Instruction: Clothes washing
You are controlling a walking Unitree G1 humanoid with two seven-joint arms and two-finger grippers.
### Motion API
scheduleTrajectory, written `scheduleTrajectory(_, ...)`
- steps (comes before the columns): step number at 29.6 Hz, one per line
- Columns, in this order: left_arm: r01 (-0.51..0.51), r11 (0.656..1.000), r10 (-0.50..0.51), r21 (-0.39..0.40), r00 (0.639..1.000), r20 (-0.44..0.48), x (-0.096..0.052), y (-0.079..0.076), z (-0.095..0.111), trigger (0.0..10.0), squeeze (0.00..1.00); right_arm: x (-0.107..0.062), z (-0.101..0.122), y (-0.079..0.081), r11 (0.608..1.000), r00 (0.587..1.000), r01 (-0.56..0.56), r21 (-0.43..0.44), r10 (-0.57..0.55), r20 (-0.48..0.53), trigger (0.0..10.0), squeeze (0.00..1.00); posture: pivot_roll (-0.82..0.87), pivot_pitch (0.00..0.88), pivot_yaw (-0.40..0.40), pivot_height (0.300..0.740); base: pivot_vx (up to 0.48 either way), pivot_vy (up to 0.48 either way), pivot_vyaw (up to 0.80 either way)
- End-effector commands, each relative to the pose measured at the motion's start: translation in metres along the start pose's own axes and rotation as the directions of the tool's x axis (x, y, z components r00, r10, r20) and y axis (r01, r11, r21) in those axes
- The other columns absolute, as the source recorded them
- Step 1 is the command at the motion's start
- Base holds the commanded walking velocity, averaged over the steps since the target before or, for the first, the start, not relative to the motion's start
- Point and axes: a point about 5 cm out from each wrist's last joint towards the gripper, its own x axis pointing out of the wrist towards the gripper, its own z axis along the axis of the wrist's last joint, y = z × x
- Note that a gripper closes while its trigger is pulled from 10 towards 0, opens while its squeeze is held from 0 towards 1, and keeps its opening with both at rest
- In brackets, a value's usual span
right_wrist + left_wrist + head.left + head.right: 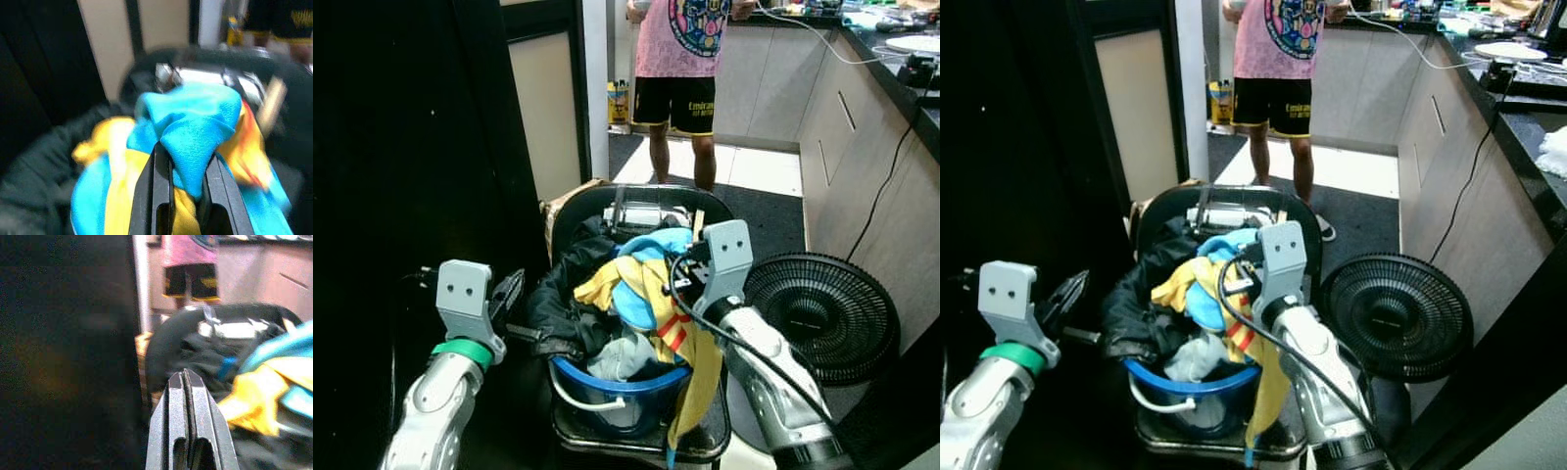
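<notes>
Pinching blue cloth (pixel 193 132) at frame centre, right gripper (pixel 185 196) grips; left gripper (pixel 186 382), clenched empty, lower left beside basket (pixel 625 390).

Silver arms, grey wrist blocks with two screws, a green left-wrist band (pixel 464 351), black cable (pixel 744 345) along the right.

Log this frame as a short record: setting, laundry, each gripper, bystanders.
setting: kitchen floor beside light grey cabinets; a fan lies on the robot's right
laundry: blue basket heaped with clothes, sitting on a black chair
right gripper: over the pile, shut on a blue cloth
left gripper: shut, holding nothing, at the left edge of the pile near a black garment
bystander: person standing behind the chair
</notes>
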Motion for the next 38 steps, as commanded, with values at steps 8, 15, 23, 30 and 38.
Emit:
scheduleTrajectory(8,-0.061,0.997,0.058,-0.048,0.997,-0.059,-0.012,0.014,-0.007,10.0,0.0,-0.019,-0.026,-0.018,0.996,0.995,0.087,0.022,-0.086,-0.051,10.0,0.0,0.0,0.0,0.086,0.74,0.0,0.0,-0.3)
scheduleTrajectory(15,0.031,0.999,-0.032,-0.024,0.996,-0.086,0.002,-0.016,-0.014,10.0,0.0,-0.024,-0.041,-0.012,0.995,0.992,0.094,0.019,-0.092,-0.081,10.0,0.0,0.0,0.0,0.095,0.74,0.0,0.0,-0.8)
scheduleTrajectory(23,0.094,0.996,-0.094,-0.003,0.991,-0.097,0.01,-0.027,-0.011,10.0,0.0,-0.024,-0.04,-0.011,0.995,0.992,0.102,0.014,-0.101,-0.074,10.0,0.0,0.0,0.0,0.102,0.74,0.0,0.0,-0.8)
scheduleTrajectory(30,0.106,0.994,-0.107,-0.018,0.992,-0.064,0.019,-0.031,0.002,10.0,0.0,-0.005,0.003,-0.015,0.988,0.988,0.135,0.076,-0.141,0.071,10.0,0.0,0.01,0.01,0.117,0.74,0.0,0.0,-0.8)
scheduleTrajectory(38,0.114,0.993,-0.114,-0.019,0.992,-0.049,0.024,-0.034,0.008,10.0,0.0,0.013,0.055,-0.016,0.986,0.967,0.113,0.12,-0.137,0.215,10.0,0.0,0.01,0.018,0.117,0.74,0.0,0.0,-0.8)
